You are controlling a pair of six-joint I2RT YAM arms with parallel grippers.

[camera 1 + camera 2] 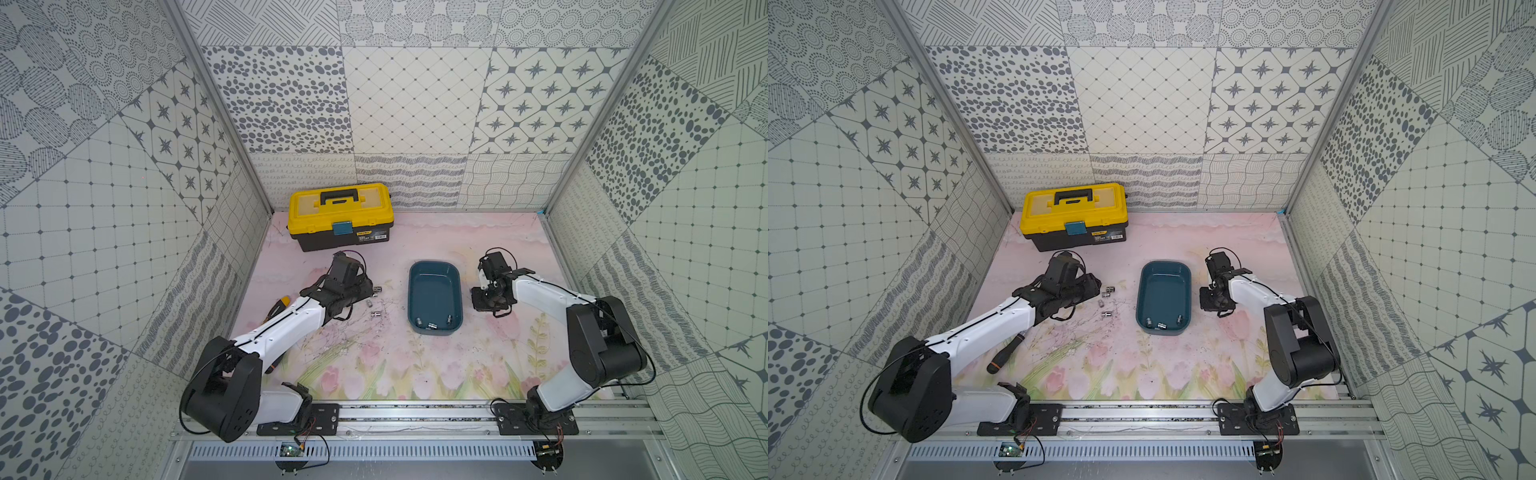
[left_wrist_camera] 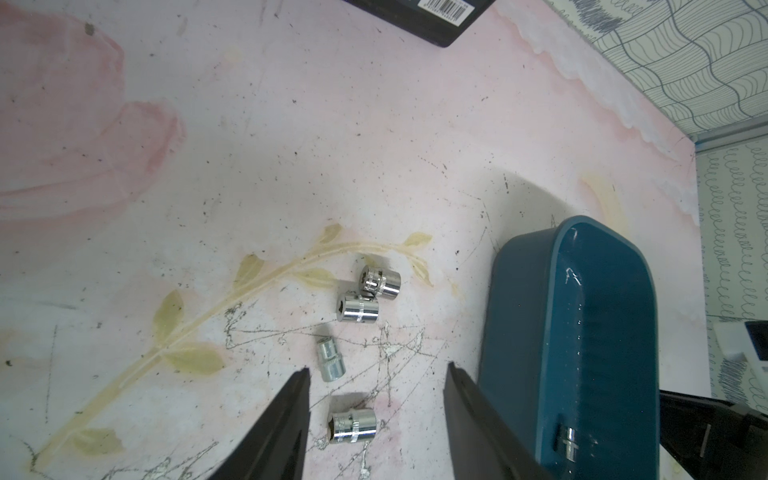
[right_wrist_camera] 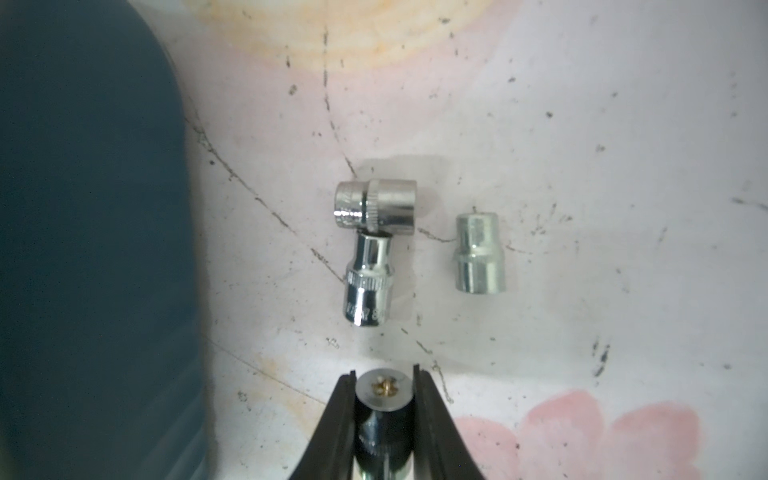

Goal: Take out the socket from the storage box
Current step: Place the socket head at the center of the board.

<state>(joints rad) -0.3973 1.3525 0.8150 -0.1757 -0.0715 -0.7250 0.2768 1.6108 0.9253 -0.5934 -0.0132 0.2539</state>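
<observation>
Shallow dark teal plastic storage box (image 1: 434,291), mid-mat: three chrome sockets (image 1: 432,325) at its near end. Right gripper (image 3: 384,376): clamped on one chrome socket (image 3: 384,395), outside the box, over the floral mat (image 1: 374,374). Left gripper (image 2: 378,368): jaws apart, empty, above four loose sockets (image 2: 357,307).

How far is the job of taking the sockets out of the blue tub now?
Done: four sockets lie on the mat left of the tub, and three more lie on its other side. In hand: the right gripper is shut on one socket over the mat, outside the tub. The left gripper is open and empty. Left: three sockets lie in the tub.
</observation>
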